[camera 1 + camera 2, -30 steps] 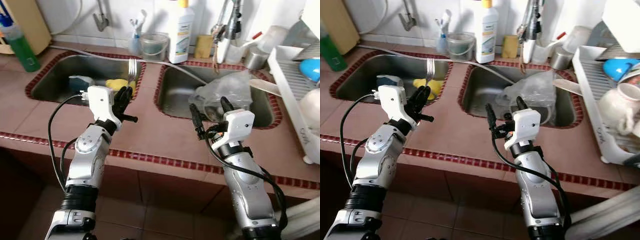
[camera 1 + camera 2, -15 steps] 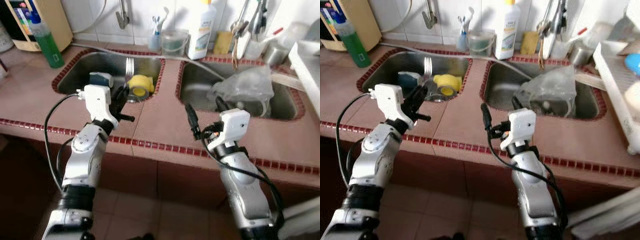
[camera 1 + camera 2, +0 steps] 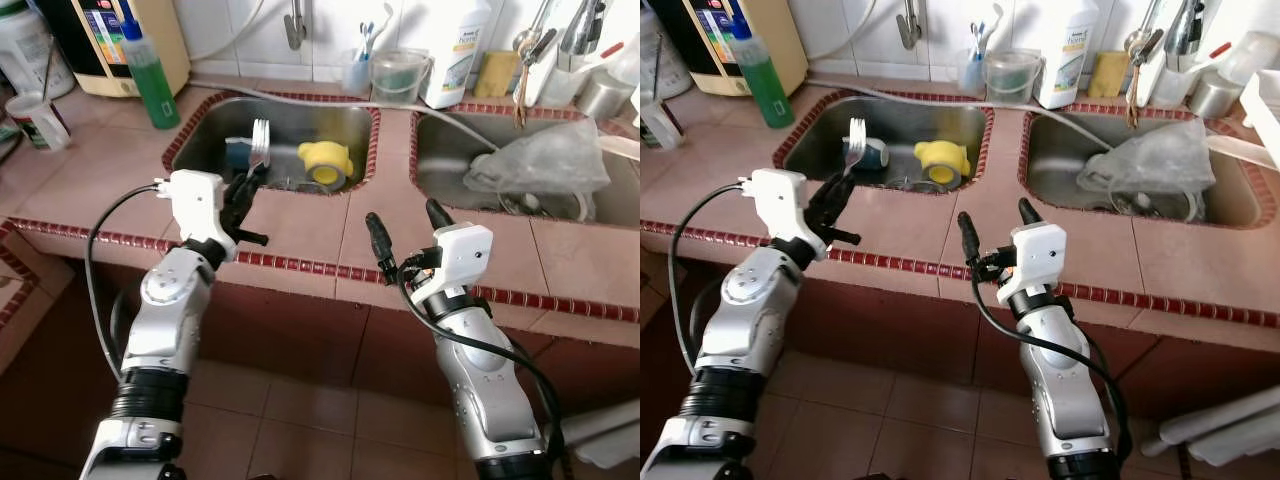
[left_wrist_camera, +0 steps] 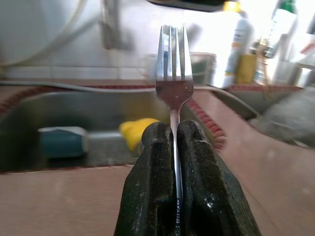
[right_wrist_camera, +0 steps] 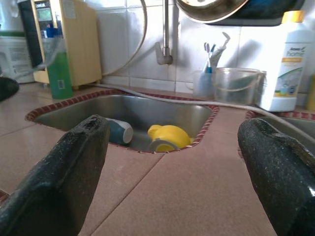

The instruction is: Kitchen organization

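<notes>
**Fork held upright above bench edge, left sink behind**

Fork (image 4: 174, 73): pinched by its handle between my left fingers (image 4: 150, 187), tines up, standing nearly vertical. My left gripper (image 3: 243, 199) sits over the front strip of the bench (image 3: 300, 220), just ahead of the left sink (image 3: 210, 120). From the head views the tines overlap the near part of that basin.

Left sink contents: a yellow cup (image 3: 324, 163) lying on its side, a teal cup (image 3: 872, 154) also on its side beside it.

My right gripper (image 3: 405, 230) hovers above the bench's red-tiled front edge, between the two basins. Its fingers (image 5: 64, 167) are spread wide, nothing between them.

Right sink (image 3: 600, 215): a crumpled clear plastic bag (image 3: 540, 165) lies in it.

Back ledge, along the wall:
- green bottle (image 3: 147, 78), left of the left sink, near a yellow-cream appliance (image 3: 120, 40)
- clear container (image 3: 397, 77) and a small holder with toothbrushes (image 5: 211, 61) between the basins
- white bottle (image 3: 453, 50) with a yellow cap, just beside the clear container

A thin hose (image 3: 300, 95) runs along the back rim of the left sink toward the right basin.
</notes>
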`<state>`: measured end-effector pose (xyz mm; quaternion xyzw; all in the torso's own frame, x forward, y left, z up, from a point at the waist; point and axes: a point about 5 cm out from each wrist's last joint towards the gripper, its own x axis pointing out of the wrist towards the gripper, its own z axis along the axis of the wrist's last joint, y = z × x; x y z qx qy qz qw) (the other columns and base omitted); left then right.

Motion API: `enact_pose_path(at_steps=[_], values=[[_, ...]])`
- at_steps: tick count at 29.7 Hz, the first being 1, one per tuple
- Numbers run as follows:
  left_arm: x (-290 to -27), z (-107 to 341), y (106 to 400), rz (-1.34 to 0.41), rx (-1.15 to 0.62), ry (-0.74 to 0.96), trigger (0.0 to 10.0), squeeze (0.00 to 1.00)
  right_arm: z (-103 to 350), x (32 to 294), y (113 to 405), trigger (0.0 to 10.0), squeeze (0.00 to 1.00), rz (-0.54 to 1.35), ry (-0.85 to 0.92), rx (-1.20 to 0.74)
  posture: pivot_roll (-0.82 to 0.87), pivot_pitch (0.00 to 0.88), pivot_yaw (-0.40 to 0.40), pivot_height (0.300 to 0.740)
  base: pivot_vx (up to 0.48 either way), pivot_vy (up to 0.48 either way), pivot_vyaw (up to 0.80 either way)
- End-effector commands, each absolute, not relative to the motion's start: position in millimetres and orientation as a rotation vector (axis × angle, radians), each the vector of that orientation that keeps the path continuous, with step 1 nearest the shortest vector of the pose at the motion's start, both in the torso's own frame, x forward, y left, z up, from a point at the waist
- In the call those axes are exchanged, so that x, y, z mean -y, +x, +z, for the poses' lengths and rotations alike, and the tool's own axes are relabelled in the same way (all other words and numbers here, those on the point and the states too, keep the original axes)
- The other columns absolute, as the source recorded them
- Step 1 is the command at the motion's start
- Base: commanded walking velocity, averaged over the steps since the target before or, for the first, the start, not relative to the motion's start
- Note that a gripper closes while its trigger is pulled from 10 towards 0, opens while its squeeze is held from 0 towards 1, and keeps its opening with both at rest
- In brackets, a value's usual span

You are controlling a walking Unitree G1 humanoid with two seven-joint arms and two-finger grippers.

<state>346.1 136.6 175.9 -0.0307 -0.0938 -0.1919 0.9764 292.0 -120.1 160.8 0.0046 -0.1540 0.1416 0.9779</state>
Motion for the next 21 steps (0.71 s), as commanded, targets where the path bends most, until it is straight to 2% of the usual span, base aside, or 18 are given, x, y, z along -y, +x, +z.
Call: enact_pose_path(at_steps=[1, 8, 15, 21], values=[[-138.2, 178.5, 347.0, -0.380, 0.194, -0.055, 10.0, 0.00, 159.5, 121.7, 291.0, 10.0, 0.00, 0.280, 0.011, 0.307, -0.13, 0.077, 0.044, 0.740, 0.000, 0.000, 0.00], [-138.2, 178.5, 347.7, -0.374, 0.193, -0.054, 10.0, 0.00, 159.8, 119.0, 292.3, 10.0, 0.00, 0.296, 0.010, 0.306, -0.13, 0.068, 0.036, 0.740, 0.037, 0.000, 0.00], [-137.8, 176.5, 347.3, -0.370, 0.185, -0.054, 10.0, 0.00, 159.9, 118.1, 292.8, 10.0, 0.00, 0.305, 0.007, 0.306, -0.14, 0.059, 0.032, 0.740, 0.340, 0.000, 0.00], [-135.2, 175.6, 346.8, -0.373, 0.186, -0.054, 10.0, 0.00, 158.7, 117.2, 291.4, 10.0, 0.00, 0.319, 0.003, 0.299, -0.14, 0.055, 0.027, 0.740, 0.467, 0.000, 0.00]])
